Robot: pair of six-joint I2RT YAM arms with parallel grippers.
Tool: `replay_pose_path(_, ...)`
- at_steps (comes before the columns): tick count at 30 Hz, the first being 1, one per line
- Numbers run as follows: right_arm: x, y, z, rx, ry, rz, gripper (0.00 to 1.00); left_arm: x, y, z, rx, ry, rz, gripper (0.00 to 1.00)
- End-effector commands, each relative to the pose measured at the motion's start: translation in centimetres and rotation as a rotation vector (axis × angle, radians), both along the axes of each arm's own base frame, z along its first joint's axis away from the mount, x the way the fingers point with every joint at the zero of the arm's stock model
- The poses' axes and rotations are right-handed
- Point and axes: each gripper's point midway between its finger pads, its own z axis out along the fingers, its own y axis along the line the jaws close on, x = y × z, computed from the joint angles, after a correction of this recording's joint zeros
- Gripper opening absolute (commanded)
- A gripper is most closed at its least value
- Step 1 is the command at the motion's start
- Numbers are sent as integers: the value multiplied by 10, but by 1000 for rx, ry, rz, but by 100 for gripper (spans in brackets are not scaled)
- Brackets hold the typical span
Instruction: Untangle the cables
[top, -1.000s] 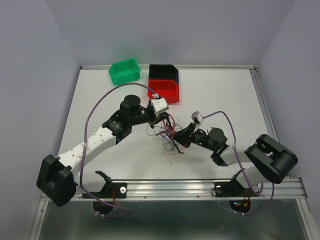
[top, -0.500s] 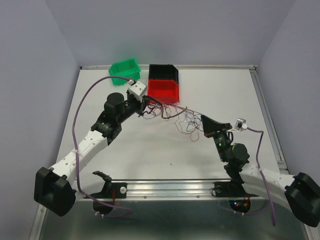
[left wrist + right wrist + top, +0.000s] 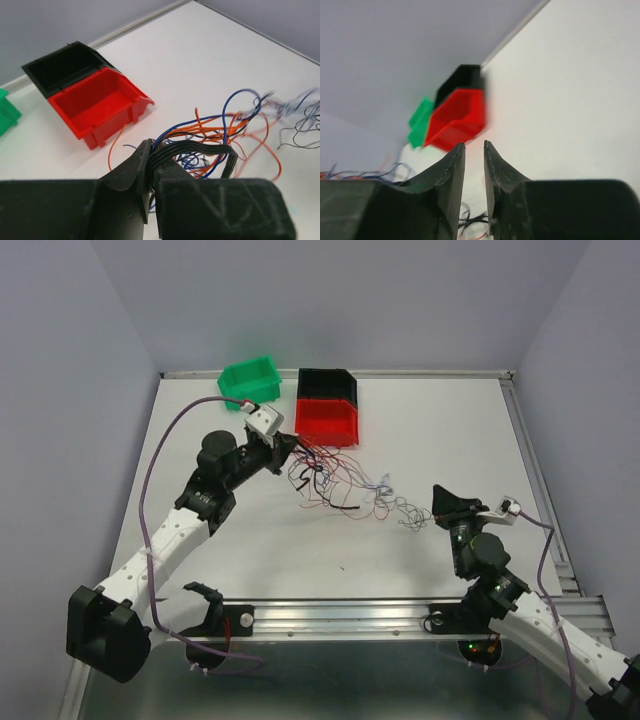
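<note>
From overhead: left gripper (image 3: 284, 447) is closed on one end of the cables (image 3: 340, 485). The bundle fans away from its tips toward the right gripper (image 3: 443, 504), and the loose ends lie just short of that gripper's tips. Red bin (image 3: 327, 420) sits just beyond the left gripper.

Left wrist: left gripper (image 3: 152, 170) fingers are pinched on a flat black band of strands. Orange, blue and black cables (image 3: 215, 135) loop out ahead and to the right of the tips. Red bin (image 3: 100, 107) is ahead-left.

Right wrist: right gripper (image 3: 474, 147) fingers are nearly together, with a slim gap between them. Cannot tell whether a strand is caught. Cables (image 3: 365, 172) are blurred, off to the left. Red bin (image 3: 460, 120) is far ahead.
</note>
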Motion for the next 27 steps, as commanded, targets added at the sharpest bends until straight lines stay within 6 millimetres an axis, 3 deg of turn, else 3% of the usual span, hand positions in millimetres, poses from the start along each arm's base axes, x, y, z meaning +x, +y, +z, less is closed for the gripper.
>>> replay_pose_path(1, 8, -43, -15, -235, 118, -216, 28, 22, 27, 59, -23, -217, 88, 15)
replay_pose_path(3, 11, -39, -16, -269, 135, -201, 29, 24, 27, 57, -13, -214, 89, 15)
replay_pose_path(5, 16, -33, -21, -308, 172, -194, 37, 22, 26, 57, -11, -219, 80, 15)
replay_pose_path(8, 25, -14, -31, -407, 212, -110, 58, 9, 16, 59, -10, -237, -4, 15)
replay_pose_path(11, 32, 44, -11, -482, 56, 156, 72, -3, 4, 59, 2, -251, -82, 15)
replay_pose_path(13, 26, 77, -8, -512, -31, 324, 80, -6, 0, 58, 9, -251, -90, 15)
replay_pose_path(14, 24, 89, 3, -501, -92, 372, 82, -7, 0, 58, 13, -258, -87, 15)
replay_pose_path(15, 25, 101, -9, -530, -76, 431, 84, -8, -1, 58, 13, -258, -91, 15)
replay_pose_path(17, 23, 123, -6, -563, -96, 537, 87, -7, -2, 59, 14, -258, -90, 15)
replay_pose_path(18, 29, 130, -24, -594, -30, 566, 88, -6, -2, 58, 16, -253, -82, 15)
replay_pose_path(21, 47, 133, -44, -639, 103, 542, 89, 1, 3, 58, 19, -247, -34, 15)
replay_pose_path(22, 52, 134, -65, -661, 180, 541, 89, 4, 6, 58, 21, -245, -12, 15)
replay_pose_path(23, 55, 137, -68, -675, 228, 552, 90, 5, 7, 58, 20, -245, -1, 15)
replay_pose_path(24, 54, 141, -85, -694, 288, 568, 92, 6, 8, 58, 20, -244, 5, 15)
replay_pose_path(27, 53, 151, -89, -736, 344, 559, 98, 6, 10, 61, 19, -250, 18, 15)
